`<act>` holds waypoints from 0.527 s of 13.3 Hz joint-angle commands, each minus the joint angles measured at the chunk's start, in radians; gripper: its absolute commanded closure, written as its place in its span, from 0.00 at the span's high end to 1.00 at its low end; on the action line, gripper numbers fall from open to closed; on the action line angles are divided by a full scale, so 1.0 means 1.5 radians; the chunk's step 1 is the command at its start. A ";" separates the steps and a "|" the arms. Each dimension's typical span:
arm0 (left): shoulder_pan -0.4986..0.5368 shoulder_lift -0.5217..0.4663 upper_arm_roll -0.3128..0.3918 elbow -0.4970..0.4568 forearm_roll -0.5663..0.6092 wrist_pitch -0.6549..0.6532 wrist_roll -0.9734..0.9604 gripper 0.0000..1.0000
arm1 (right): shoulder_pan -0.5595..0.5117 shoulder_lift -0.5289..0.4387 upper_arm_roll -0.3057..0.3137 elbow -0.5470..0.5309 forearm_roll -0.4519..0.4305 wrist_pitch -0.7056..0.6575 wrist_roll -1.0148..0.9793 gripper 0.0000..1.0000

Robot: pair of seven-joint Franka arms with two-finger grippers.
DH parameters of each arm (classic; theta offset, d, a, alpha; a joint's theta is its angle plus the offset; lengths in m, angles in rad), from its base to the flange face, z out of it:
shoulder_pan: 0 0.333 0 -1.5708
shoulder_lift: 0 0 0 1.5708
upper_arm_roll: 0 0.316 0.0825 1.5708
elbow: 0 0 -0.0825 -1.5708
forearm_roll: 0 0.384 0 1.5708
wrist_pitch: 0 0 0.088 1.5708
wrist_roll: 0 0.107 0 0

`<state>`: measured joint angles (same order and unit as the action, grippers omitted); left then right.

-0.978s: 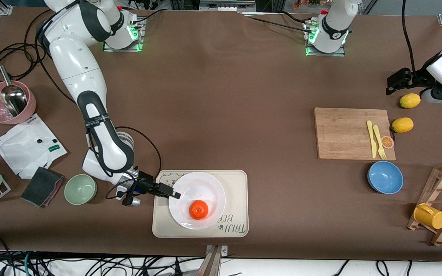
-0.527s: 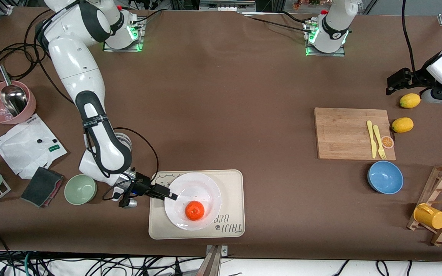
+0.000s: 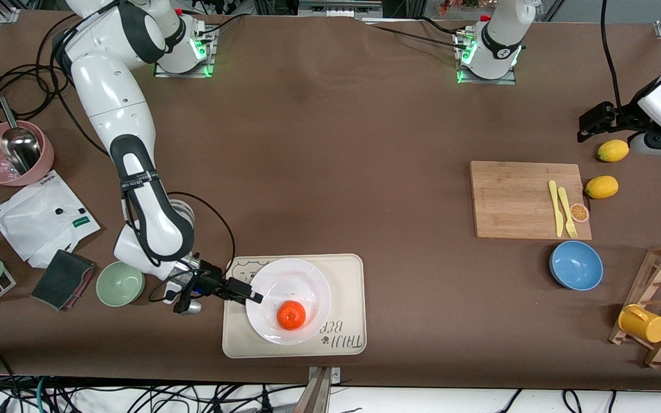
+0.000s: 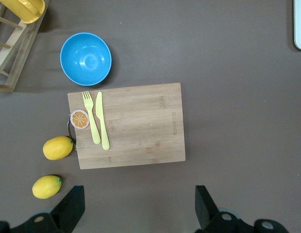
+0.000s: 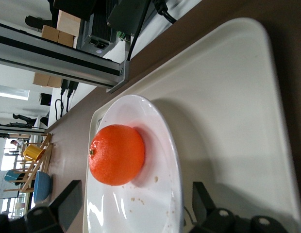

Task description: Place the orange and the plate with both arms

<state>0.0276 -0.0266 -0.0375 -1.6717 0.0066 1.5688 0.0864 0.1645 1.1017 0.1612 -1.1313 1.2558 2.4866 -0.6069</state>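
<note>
- Right gripper (image 3: 256, 297) is seen low at the rim of the plate (image 3: 307, 275), at the edge toward the right arm's end of the table; its fingers (image 5: 68, 201) are spread wide, one to each side of the rim, and it appears that nothing is clamped.
- Left gripper (image 4: 141, 206) is held high over the table beside the cutting board (image 4: 136, 126), its fingers parted and holding nothing; that arm waits.
- Plate is seen resting on the cream tray (image 3: 349, 269), near the table's front edge.
- Orange (image 3: 291, 315) is found on the plate, on the part nearer the front camera.
- Green bowl (image 3: 120, 283) is seen beside the right arm's wrist.
- On the board a yellow knife (image 4: 103, 121) and fork (image 4: 91, 118) are laid side by side.
</note>
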 commanded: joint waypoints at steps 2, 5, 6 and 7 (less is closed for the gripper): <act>0.003 0.011 0.001 0.021 -0.007 -0.015 0.017 1.00 | 0.004 -0.018 -0.002 0.003 -0.082 0.001 0.034 1.00; 0.003 0.011 0.001 0.021 -0.007 -0.015 0.017 1.00 | 0.003 -0.040 -0.002 -0.003 -0.200 -0.005 0.084 1.00; 0.003 0.011 0.001 0.021 -0.007 -0.016 0.017 1.00 | 0.005 -0.049 -0.002 -0.008 -0.250 -0.019 0.092 1.00; 0.003 0.011 0.001 0.021 -0.007 -0.016 0.017 1.00 | 0.004 -0.062 -0.003 -0.017 -0.311 -0.032 0.103 1.00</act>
<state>0.0276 -0.0263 -0.0375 -1.6717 0.0066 1.5687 0.0864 0.1673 1.0558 0.1616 -1.1236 0.9062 2.4712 -0.4921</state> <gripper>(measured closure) 0.000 0.000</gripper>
